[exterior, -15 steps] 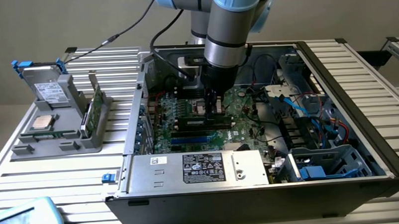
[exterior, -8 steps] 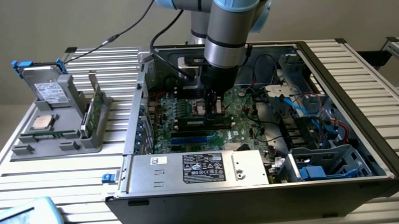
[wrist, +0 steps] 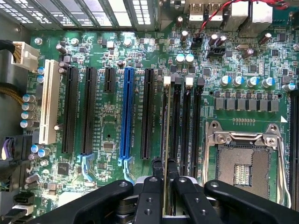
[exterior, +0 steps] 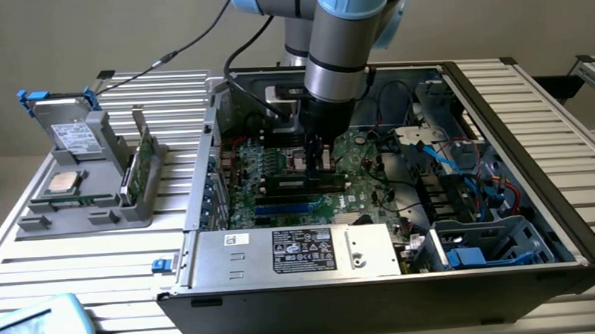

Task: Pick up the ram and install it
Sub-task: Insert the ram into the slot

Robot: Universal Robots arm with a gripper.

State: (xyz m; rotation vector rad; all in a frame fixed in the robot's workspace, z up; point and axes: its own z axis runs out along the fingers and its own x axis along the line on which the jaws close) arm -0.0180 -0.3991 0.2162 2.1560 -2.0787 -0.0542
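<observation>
The jaws are clenched on the ram.

In the exterior view, the gripper (exterior: pixel 317 155) reaches down into the open case (exterior: pixel 499 108), a bit above the middle of the frame. It hangs right over the green board (exterior: pixel 278 179). A grey power box (exterior: pixel 300 250) lies in the case at the lower middle. At the exterior view's left, a grey tray (exterior: pixel 71 219) holds a green card (exterior: pixel 139 161) standing up and a silver chip (exterior: pixel 63 184) lying flat.

In the wrist view, the two black fingers (wrist: pixel 158 170) of the gripper (wrist: pixel 165 179) pinch the ram (wrist: pixel 166 140), seen edge-on as a thin strip. It runs along the long black memory slots (wrist: pixel 186 126), between the blue slot (wrist: pixel 126 112) and the square metal socket (wrist: pixel 243 163). Whether the ram sits in its slot or just above it cannot be told.
</observation>
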